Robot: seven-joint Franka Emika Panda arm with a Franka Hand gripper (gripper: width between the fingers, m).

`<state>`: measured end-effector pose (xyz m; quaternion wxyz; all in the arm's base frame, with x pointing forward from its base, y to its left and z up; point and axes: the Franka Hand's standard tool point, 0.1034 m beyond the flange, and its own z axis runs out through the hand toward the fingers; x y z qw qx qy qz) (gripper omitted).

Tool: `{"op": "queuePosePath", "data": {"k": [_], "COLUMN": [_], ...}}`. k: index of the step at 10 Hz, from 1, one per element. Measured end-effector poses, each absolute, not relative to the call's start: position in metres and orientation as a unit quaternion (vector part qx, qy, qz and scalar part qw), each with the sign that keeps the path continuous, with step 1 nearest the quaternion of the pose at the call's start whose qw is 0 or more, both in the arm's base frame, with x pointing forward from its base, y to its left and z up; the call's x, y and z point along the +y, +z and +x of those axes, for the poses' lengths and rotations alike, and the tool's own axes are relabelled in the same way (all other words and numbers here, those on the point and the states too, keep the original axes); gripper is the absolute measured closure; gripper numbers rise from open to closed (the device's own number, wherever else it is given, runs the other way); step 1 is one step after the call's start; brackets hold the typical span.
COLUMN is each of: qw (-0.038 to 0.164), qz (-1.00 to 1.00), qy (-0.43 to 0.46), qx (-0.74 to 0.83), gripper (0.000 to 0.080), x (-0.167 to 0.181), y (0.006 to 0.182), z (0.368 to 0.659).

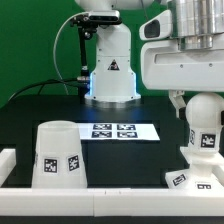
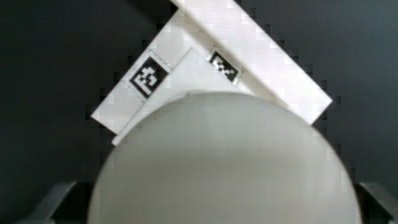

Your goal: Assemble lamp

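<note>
Nearest us, the end effector (image 1: 200, 128) pinches the bulb (image 2: 217, 158), a smooth, matte, rounded white dome pressed between its fingers. Directly beneath it we see the blocky white base (image 2: 214, 75) with black-and-white tags. Well apart from the end effector, the tapered shade (image 1: 58, 154) stands on the dark surface (image 1: 40, 110); beyond lies the marker board (image 1: 116, 130).

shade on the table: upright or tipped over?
Upright. The shade stands on the table on its wide end, narrow end up, in the exterior view, sides rising evenly. Nothing touches it.
</note>
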<state>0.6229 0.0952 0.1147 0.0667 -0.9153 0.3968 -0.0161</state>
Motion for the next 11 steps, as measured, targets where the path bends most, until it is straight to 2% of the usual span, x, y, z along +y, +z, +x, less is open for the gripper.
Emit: {"op": "queuePosePath", "data": {"k": [1, 2, 3, 8, 9, 11], "qw": [0.064, 0.055, 0.046, 0.038, 0.019, 0.018], "qz": [-0.932, -0.963, -0.986, -0.996, -0.982, -0.98], "qy": [-0.02, -0.026, -0.027, -0.047, -0.048, -0.048], "qx": [0.357, 0.261, 0.159, -0.063, -0.183, -0.19], "gripper": [0.0219, 0.0126, 0.0108, 0.0101, 0.0101, 0.0126], "x": [0.0951, 0.0962, 0.0997, 0.0979, 0.0966, 0.0984], "y": [0.1152, 0.1175, 0.1209, 0.1214, 0.1183, 0.1176], "z": [0.6233, 0.6246, 0.6257, 0.6263, 0.6257, 0.6253]}}
